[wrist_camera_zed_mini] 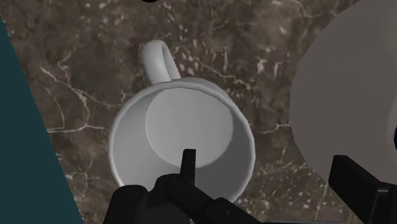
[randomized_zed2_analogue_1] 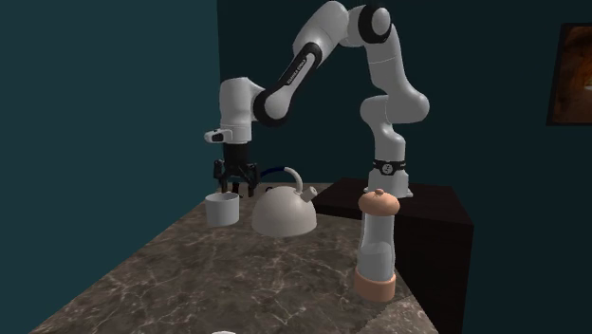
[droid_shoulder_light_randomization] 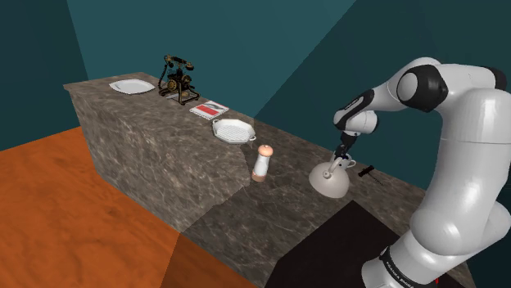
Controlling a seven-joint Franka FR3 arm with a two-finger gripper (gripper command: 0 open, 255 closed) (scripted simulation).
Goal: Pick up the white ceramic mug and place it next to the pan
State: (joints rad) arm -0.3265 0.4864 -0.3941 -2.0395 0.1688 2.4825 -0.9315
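A white mug (wrist_camera_zed_mini: 181, 137) stands upright on the dark marble counter (wrist_camera_zed_mini: 76, 76), its handle (wrist_camera_zed_mini: 156, 60) pointing away from the fingers. My black gripper (wrist_camera_zed_mini: 267, 168) hangs open just above it. One finger (wrist_camera_zed_mini: 188, 165) is over the mug's hollow, and the other (wrist_camera_zed_mini: 356, 184) is outside the rim, on the kettle's side. Neither touches the mug. In the second exterior view the gripper (randomized_zed2_analogue_1: 234, 180) hovers over the mug (randomized_zed2_analogue_1: 223, 209). A white octagonal pan (droid_shoulder_light_randomization: 233, 129) lies farther along the counter toward the shoulder view's left.
A pale kettle (randomized_zed2_analogue_1: 283, 211) with a dark handle stands close beside the mug. A pepper grinder (droid_shoulder_light_randomization: 262, 164) stands between kettle and pan. Beyond the pan lie a red-and-white booklet (droid_shoulder_light_randomization: 210, 108), an old telephone (droid_shoulder_light_randomization: 178, 79) and a white plate (droid_shoulder_light_randomization: 132, 86). A teal wall runs behind the counter.
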